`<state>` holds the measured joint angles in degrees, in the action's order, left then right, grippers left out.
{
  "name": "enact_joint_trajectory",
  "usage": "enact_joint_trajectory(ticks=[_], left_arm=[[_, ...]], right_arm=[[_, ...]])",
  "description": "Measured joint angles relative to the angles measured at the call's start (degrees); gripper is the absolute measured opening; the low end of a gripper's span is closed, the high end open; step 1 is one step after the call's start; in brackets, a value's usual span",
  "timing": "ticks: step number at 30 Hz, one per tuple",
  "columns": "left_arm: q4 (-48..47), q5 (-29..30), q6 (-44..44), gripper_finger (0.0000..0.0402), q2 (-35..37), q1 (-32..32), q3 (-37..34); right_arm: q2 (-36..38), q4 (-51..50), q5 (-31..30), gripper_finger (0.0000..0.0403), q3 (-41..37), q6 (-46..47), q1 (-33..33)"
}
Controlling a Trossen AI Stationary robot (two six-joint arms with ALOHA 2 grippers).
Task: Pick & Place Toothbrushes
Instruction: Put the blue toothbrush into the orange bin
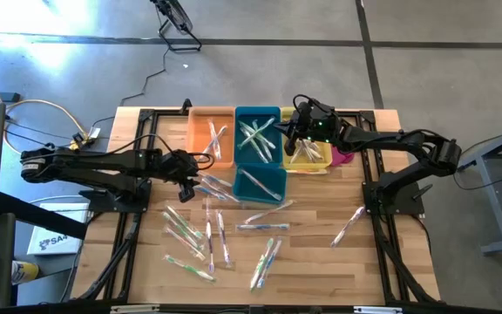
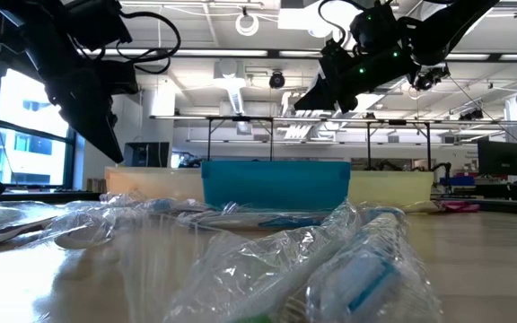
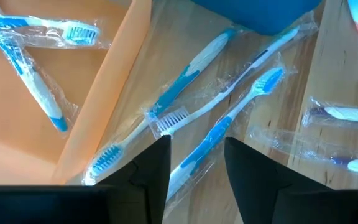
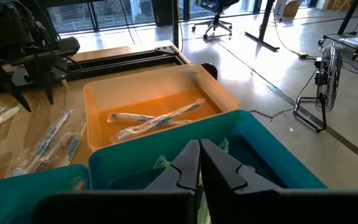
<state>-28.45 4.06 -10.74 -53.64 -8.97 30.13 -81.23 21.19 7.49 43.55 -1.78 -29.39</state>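
Left gripper (image 3: 196, 168) spread, empty, above wrapped toothbrushes (image 3: 199, 102) lying beside the orange bin (image 1: 211, 133); two more inside that bin. Right gripper (image 4: 200, 163) pressed together, nothing visibly pinched, over the teal bin (image 1: 257, 118). Low-view wrappers blurred, contents unreadable.

A wooden counter (image 1: 321, 262) carried four bins along its far side: an orange bin (image 1: 200, 131) at the left, two teal bins (image 1: 244, 117) (image 1: 273, 194) in the middle, one nearer than the other, and a yellow bin (image 1: 325, 166) right. A pink cloth (image 1: 343, 158) lay just beside the yellow bin.
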Motion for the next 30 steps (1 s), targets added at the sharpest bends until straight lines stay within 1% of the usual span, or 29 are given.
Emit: enact_joint_trajectory(ticks=[5, 8, 19, 30], left_arm=[[-1.07, -0.01, 0.00, 0.0148, -2.44, 0.00, -0.02], [-1.83, -0.35, -0.04, 0.0148, -5.14, 0.00, -0.04], [2.54, -0.52, -0.02, 0.0148, -14.11, 0.00, -0.02], [3.84, -0.94, 0.17, 0.0148, -20.40, 0.00, 0.11]], right_arm=[[0.00, -0.04, -0.02, 0.0007, 0.00, 0.00, 0.00], [0.00, -0.04, -0.02, 0.0007, 0.00, 0.00, 0.00], [0.00, -0.48, -0.02, 0.0007, 0.00, 0.00, 0.02], [0.00, -0.87, -0.02, 0.0007, 0.00, 0.00, 0.00]])
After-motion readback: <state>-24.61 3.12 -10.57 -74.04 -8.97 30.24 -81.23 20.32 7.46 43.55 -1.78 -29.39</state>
